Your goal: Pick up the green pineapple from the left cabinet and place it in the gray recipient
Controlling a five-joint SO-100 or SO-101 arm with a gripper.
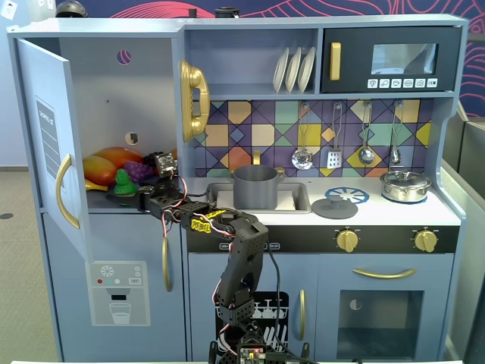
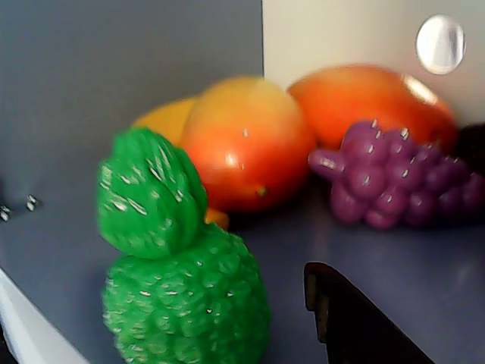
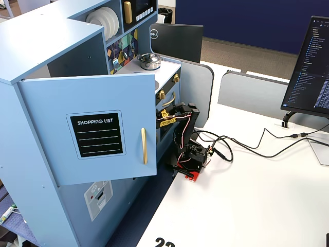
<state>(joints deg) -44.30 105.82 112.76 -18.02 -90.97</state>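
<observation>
Your small bumpy green plastic pineapple stood upright on the blue cabinet surface, just left of one dark jaw in the wrist view. I couldn't tell if the jaws were apart.

- We see the green pineapple, bumpy and glossy, standing upright on its rounded body with its leafy top tilted left in the wrist view; in a fixed view it stands at the shelf's front.
- We see the left cabinet, light blue, its door swung open, a round hole in the back wall.
- We see the gray recipient, a matte cylinder, upright in the sink.
</observation>
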